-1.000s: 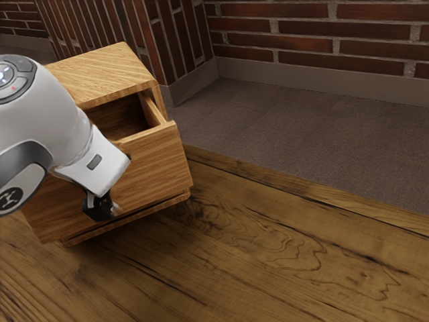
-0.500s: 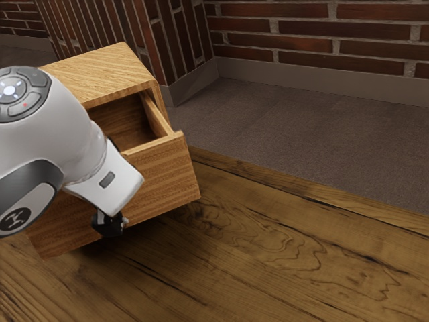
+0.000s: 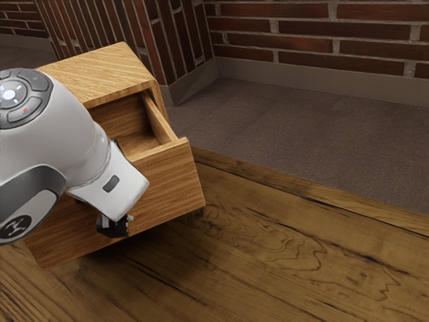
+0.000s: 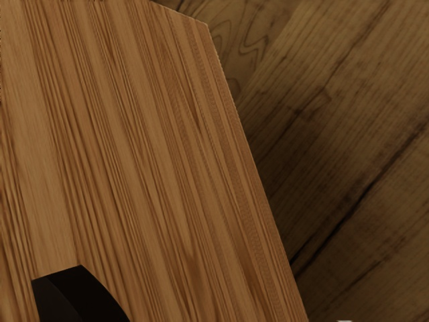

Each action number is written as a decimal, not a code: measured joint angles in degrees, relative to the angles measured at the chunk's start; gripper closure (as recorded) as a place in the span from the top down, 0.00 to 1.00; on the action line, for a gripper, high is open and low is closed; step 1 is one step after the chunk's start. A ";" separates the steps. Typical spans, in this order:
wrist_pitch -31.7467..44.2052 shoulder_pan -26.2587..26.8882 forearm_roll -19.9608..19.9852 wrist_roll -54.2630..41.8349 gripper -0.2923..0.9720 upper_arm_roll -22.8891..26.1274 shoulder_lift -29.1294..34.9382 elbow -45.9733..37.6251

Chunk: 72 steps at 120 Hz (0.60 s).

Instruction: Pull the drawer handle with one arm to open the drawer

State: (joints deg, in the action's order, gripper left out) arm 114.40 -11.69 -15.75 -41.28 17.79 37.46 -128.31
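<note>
Drawer (image 3: pixel 164 181) is seen pulled partway out of the cabinet (image 3: pixel 100 70), with its front panel right up against the claw (image 3: pixel 114 227) and the open box stretching back and up from it. Can it be told what the claw is doing? (woodfan)

Not really, tbh. The claw is seen low on the front panel, just above the tabletop (image 3: pixel 268 268). Whether it is clamped on the handle or loose cannot be told, since the white hand (image 3: pixel 107 184) is parked in front of it. In the wrist view the front panel (image 4: pixel 134 168) is seen close up, with a dark rounded shape (image 4: pixel 70 302) right under the claw. It can't be said whether that's the handle. (simlurker)

How is the thing expected to behave when pulled? (woodfan)

Stiff wood, nothing fragile, so no give is expected. It's probably light enough, but it's judged to run on a straight track, so the pull should be kept along the slide line. With a sideways tug it could get jammed, or the whole cabinet dragged across the tabletop. The handle is the only sensible place to be grabbed, squarely across its middle, since nothing is offered by the flat front to hook onto. Some travel looks to be left before it can be called fully open. (simlurker)
</note>
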 joint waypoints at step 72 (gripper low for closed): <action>-2.71 -1.20 1.60 -0.51 0.73 0.65 3.08 -0.01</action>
State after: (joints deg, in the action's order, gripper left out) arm 111.69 -12.90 -14.15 -41.79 18.44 40.53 -128.32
